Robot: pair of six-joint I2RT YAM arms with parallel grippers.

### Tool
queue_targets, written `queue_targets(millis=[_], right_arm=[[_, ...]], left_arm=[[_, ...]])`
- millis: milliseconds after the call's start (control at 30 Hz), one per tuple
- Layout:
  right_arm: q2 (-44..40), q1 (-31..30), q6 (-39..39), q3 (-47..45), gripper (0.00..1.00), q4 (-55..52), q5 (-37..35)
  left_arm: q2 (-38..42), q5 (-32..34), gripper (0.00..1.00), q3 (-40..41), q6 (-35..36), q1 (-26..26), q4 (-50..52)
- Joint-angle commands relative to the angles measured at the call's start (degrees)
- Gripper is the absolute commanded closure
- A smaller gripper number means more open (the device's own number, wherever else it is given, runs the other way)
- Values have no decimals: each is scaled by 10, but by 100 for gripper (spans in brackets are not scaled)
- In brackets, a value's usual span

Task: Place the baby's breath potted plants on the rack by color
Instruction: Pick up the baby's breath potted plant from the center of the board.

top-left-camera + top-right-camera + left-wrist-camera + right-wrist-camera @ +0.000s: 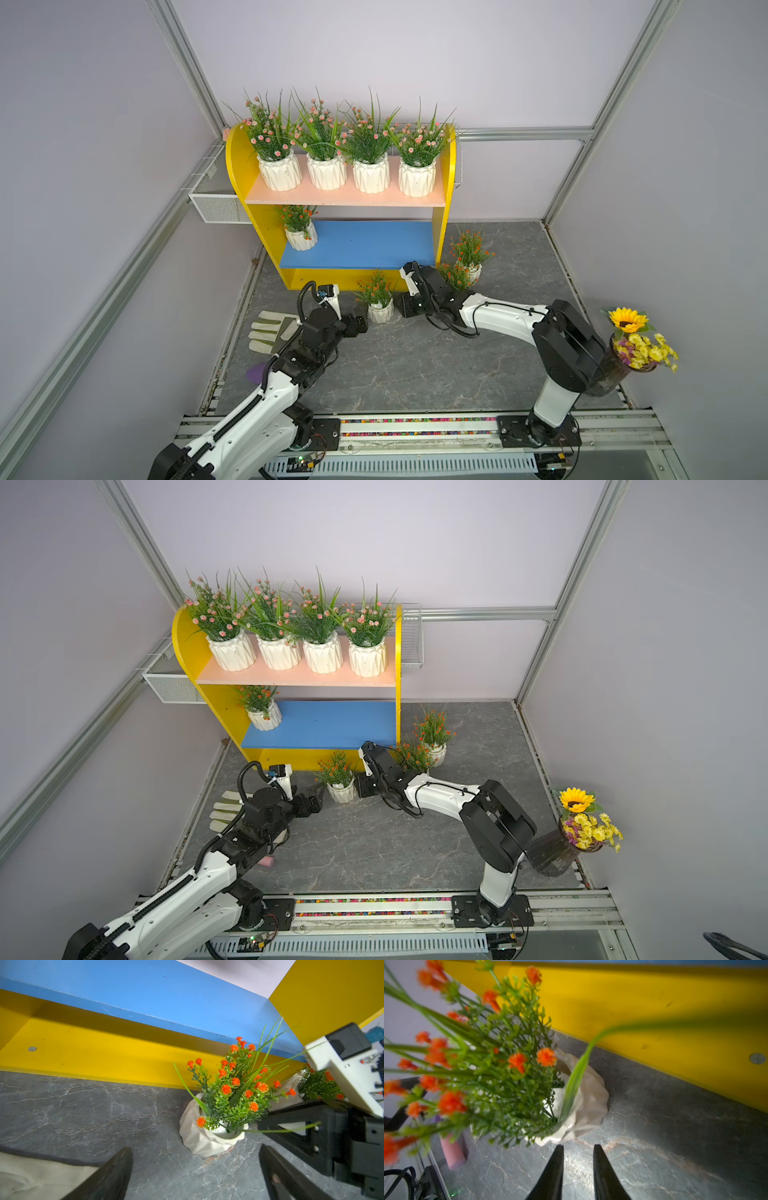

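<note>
A: Nearest us, the mounting rail (415, 428), with the left arm (270, 395) and right arm (503, 316) reaching away from it toward the rack (239, 166). What comes next?

B: A pale glove (270, 332) on the table (415, 365) beside the left arm. Then come the two grippers, facing each other across one orange plant (379, 309).

A: How do they stand?

B: The left gripper (195, 1148) is spread wide and empty. In its wrist view the white pot (199, 1142) stands upright straight ahead, in line with the gap and about level with the fingertips. The right gripper (579, 1145) has its jaws drawn to a narrow slot with nothing in it. Its tips are just beside the pot's opposite side; whether they touch it I cannot tell.

A: So which arm takes it?

B: My guess is the left. Its span looks enough to clear the pot, and a short push forward would put a finger on either side. The right looks too narrow to grip.

A: And beyond?

B: Two more orange plants (468, 251) stand on the table by the rack's end near the right arm. Farther on, one orange plant (299, 239) stands on the blue lower board (365, 245), with room beside it. Farthest, four pink plants (326, 170) fill the pink upper board (345, 198).
</note>
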State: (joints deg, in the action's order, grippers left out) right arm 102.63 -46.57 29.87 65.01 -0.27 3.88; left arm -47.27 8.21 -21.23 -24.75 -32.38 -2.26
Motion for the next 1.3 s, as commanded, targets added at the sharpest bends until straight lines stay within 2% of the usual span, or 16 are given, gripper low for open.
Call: queue_targets(millis=[0, 600, 1100, 1267], right_arm=[[20, -3, -9, 27, 72, -17, -5], [77, -3, -12, 95, 75, -54, -6], [108, -8, -5, 156, 78, -136, -44], [118, -10, -7, 172, 78, -155, -50]], left_arm=[[5, 21, 3, 11, 4, -15, -4], [37, 31, 3, 19, 9, -16, 24], [38, 31, 3, 30, 0, -17, 23], [59, 32, 3, 32, 0, -17, 27]])
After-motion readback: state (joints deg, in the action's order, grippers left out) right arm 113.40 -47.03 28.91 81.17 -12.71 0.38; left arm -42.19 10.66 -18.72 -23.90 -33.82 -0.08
